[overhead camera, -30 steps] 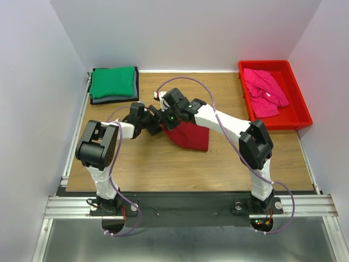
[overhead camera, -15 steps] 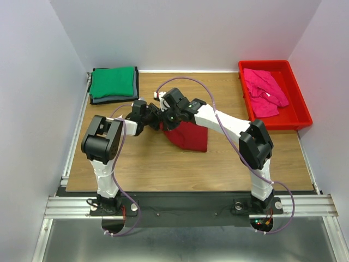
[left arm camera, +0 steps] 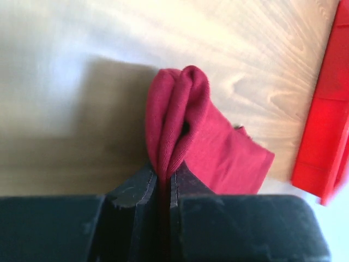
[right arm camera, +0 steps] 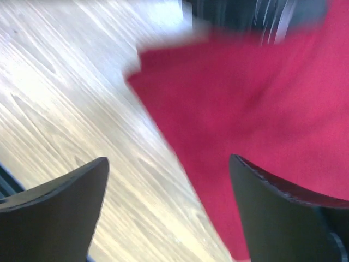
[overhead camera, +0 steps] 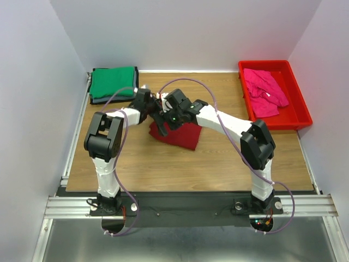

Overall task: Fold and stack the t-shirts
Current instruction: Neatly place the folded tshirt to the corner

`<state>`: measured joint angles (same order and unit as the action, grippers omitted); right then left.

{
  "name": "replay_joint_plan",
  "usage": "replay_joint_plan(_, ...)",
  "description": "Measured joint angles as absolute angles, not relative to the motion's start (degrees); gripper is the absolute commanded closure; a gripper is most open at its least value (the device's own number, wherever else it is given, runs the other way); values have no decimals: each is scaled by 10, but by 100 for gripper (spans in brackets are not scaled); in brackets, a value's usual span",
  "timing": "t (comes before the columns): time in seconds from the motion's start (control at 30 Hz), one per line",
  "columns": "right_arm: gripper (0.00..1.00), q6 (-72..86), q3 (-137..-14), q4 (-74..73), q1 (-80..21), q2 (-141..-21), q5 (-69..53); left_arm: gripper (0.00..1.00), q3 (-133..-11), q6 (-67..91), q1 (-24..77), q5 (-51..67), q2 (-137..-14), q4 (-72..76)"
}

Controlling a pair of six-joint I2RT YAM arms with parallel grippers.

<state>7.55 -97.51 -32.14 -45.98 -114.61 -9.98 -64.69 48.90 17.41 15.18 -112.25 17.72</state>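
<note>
The dark red t-shirt (overhead camera: 180, 136) lies folded and bunched at mid-table. My left gripper (left arm camera: 162, 173) is shut on a raised fold of this shirt (left arm camera: 218, 153); seen from above, that gripper (overhead camera: 152, 113) sits at the shirt's upper left corner. My right gripper (right arm camera: 169, 180) stands open just above the shirt's edge (right arm camera: 256, 109), holding nothing, and from above it (overhead camera: 165, 121) sits right beside the left one. A green t-shirt (overhead camera: 112, 82) lies folded on a dark grey t-shirt (overhead camera: 112, 100) at the back left. A bright pink t-shirt (overhead camera: 264, 91) lies crumpled in the tray.
A red plastic tray (overhead camera: 302, 112) stands at the back right corner, and its side (left arm camera: 322, 136) shows in the left wrist view. White walls close in the table on three sides. Both forearms meet above the table's middle.
My left gripper closed on the dark red shirt's fold and shifted toward the back. My right gripper opened and let the cloth go. The shirt sank lower and slid left.
</note>
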Motion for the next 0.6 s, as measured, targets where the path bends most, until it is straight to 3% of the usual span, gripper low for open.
replay_joint_plan(0.43, 0, 48, -872, -323, -305, -1010, -67, 100, -984, 173, 149, 48, -1225, -60)
replay_joint_plan(0.6, 0, 39, -850, -322, -297, -987, -62, 100, -1119, 103, 124, 30, -1292, -128)
